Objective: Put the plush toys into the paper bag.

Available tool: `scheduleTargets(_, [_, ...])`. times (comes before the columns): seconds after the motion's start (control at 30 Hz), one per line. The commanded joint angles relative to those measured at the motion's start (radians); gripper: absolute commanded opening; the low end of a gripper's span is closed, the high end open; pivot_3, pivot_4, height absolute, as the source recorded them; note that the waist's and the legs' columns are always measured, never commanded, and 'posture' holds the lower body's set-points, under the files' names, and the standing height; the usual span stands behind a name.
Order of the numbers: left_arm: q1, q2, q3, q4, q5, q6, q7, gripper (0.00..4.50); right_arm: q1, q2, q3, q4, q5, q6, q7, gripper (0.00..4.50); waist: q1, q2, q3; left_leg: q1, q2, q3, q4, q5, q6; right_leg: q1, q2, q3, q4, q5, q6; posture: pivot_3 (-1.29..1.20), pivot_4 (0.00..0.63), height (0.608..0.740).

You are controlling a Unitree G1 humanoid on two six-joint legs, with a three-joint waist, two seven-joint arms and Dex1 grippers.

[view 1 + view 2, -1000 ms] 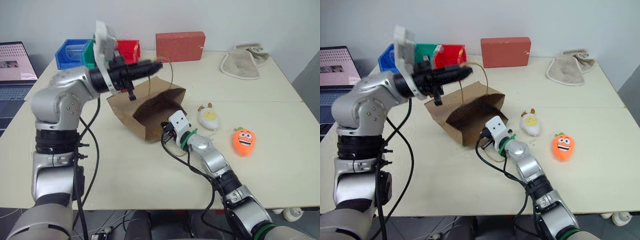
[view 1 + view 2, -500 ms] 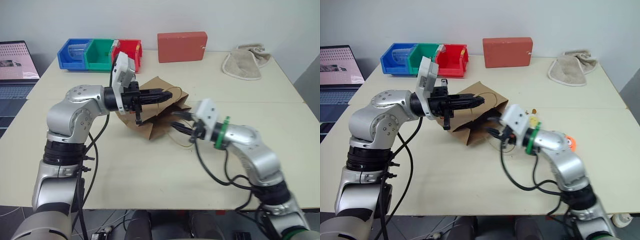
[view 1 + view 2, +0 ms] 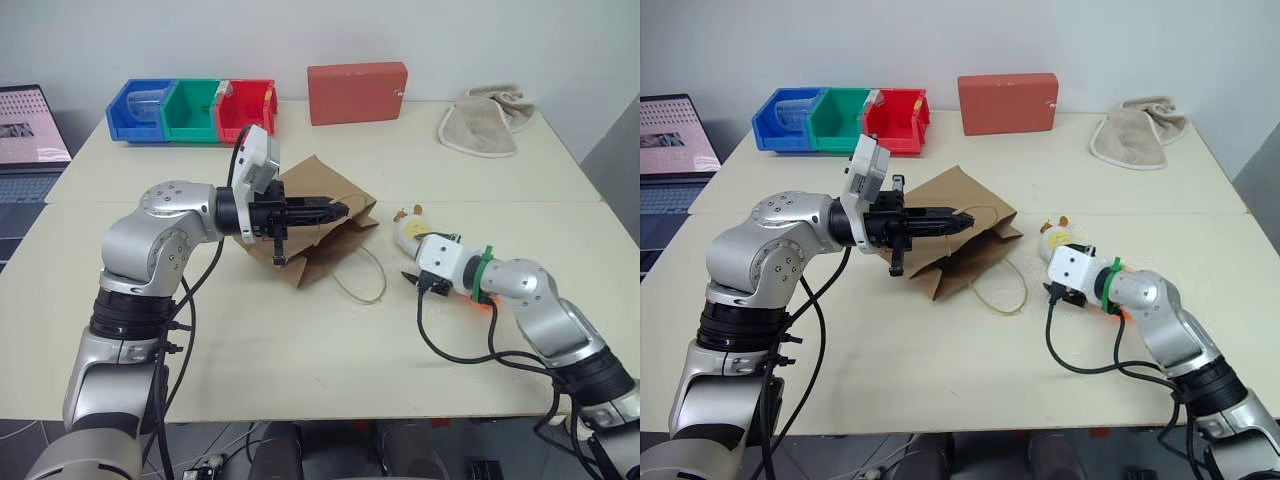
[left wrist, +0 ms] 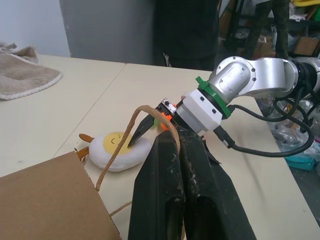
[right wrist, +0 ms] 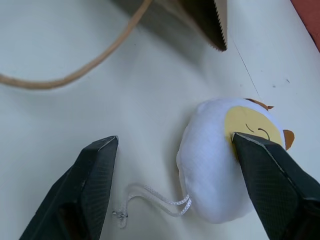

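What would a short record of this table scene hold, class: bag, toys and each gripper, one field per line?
paper bag: lying partly open on the table, one loop handle trailing toward the toys
left gripper: shut on the bag's other handle
right gripper: open, one finger against the egg toy
egg toy: on the table, outside the bag
carrot toy: mostly hidden behind the right gripper

From the head we look forward and down over the worktop, both eyes sharing the paper bag mid-frame. Our left wrist camera looks level along the left gripper toward the egg toy. Our right wrist camera sits close above that toy.
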Motion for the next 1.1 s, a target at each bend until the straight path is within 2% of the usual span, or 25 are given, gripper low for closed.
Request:
scheduleTargets(0.03, [-0.003,0.011,0.029,-0.045,-0.014,-0.001,0.009,0.0,-0.035,0.0,-0.012,0.051,-0.068,-0.067,-0.048,2.58,0.0,0.0,0.0,0.0,0.0,0.0,0.0,0.0,0.0,0.0,0.0,0.0,0.0,0.0,0.0,0.0,0.15,0.74])
scheduleTargets(0.2, [0.004,0.013,0.035,-0.058,-0.017,0.005,0.011,0.0,-0.032,-0.002,-0.03,0.085,-0.079,-0.117,-0.045,0.81,0.0,0.0,0.0,0.0,0.0,-0.001,0.0,0.0,0.0,0.0,0.0,0.0,0.0,0.0,0.0,0.0,0.15,0.74])
scheduleTargets(0.23, [0.004,0.013,0.036,-0.059,-0.017,0.006,0.011,0.0,-0.032,-0.001,-0.033,0.089,-0.08,-0.124,-0.045,0.34,0.0,0.0,0.0,0.0,0.0,-0.001,0.0,0.0,0.0,0.0,0.0,0.0,0.0,0.0,0.0,0.0,0.15,0.74])
scheduleTargets(0.27, [0.005,0.014,0.037,-0.06,-0.018,0.007,0.011,0.0,-0.032,0.001,-0.035,0.092,-0.081,-0.13,-0.044,0.1,0.0,0.0,0.0,0.0,0.0,-0.001,0.0,0.0,0.0,0.0,0.0,0.0,0.0,0.0,0.0,0.0,0.15,0.74])
scheduleTargets(0.37, [0.004,0.01,0.045,-0.054,-0.021,0.008,0.019,0.0,-0.053,-0.008,-0.052,0.096,-0.069,-0.161,-0.027,0.04,0.0,0.0,0.0,0.0,0.0,-0.001,0.0,0.0,0.0,0.0,0.0,0.0,0.0,0.0,0.0,0.0,0.15,0.74])
scheduleTargets(0.43, [0.005,0.01,0.049,-0.054,-0.027,0.011,0.021,0.0,-0.067,-0.013,-0.089,0.046,0.003,-0.131,0.043,0.04,0.0,0.0,0.0,0.0,0.0,0.0,0.0,0.0,0.0,0.0,0.0,0.0,0.0,0.0,0.0,0.0,0.15,0.74])
scheduleTargets(0.53, [0.012,0.017,0.047,-0.067,-0.04,0.021,0.018,0.0,-0.064,-0.11,-0.127,-0.143,0.182,-0.045,0.294,0.04,0.001,0.001,0.001,0.0,0.0,-0.001,0.0,0.0,0.0,0.0,0.0,0.0,0.0,0.0,0.0,0.0,0.15,0.74])
scheduleTargets(0.67, [0.008,0.017,0.051,-0.068,-0.056,0.028,0.022,0.0,-0.064,-0.154,-0.167,-0.325,0.386,0.143,0.43,0.04,0.002,0.001,0.001,0.0,0.0,-0.002,0.0,0.0,0.0,0.001,0.0,-0.002,0.0,0.0,0.0,0.0,0.15,0.74])
scheduleTargets(0.77, [0.003,0.019,0.056,-0.068,-0.071,0.04,0.019,0.0,-0.086,-0.126,-0.158,-0.397,0.45,0.243,0.424,0.04,0.0,0.0,0.001,0.0,0.0,-0.002,0.0,0.0,0.0,0.001,0.0,-0.002,0.0,0.0,0.0,0.0,0.15,0.74])
scheduleTargets(0.87, [-0.008,0.025,0.069,-0.068,-0.095,0.061,0.015,0.0,-0.126,-0.016,-0.097,-0.367,0.409,0.271,0.33,0.04,-0.002,0.0,0.001,0.001,0.0,-0.002,0.001,0.0,0.0,0.001,0.0,-0.002,0.001,0.0,0.0,0.0,0.15,0.74])
scheduleTargets(1.0, [-0.019,0.036,0.088,-0.075,-0.129,0.089,0.008,0.0,-0.194,0.122,0.023,-0.204,0.261,0.184,0.209,0.04,-0.002,-0.001,0.002,0.001,0.0,-0.002,0.001,0.0,0.0,0.001,0.0,-0.002,0.001,0.0,0.0,0.0,0.15,0.74])
scheduleTargets(1.1, [-0.022,0.039,0.09,-0.072,-0.134,0.093,0.011,0.0,-0.241,0.225,0.053,-0.088,0.231,0.158,0.163,0.04,-0.002,-0.001,0.002,0.001,0.0,-0.002,0.001,0.0,0.0,0.001,0.0,-0.001,0.001,0.0,0.0,0.0,0.15,0.74])
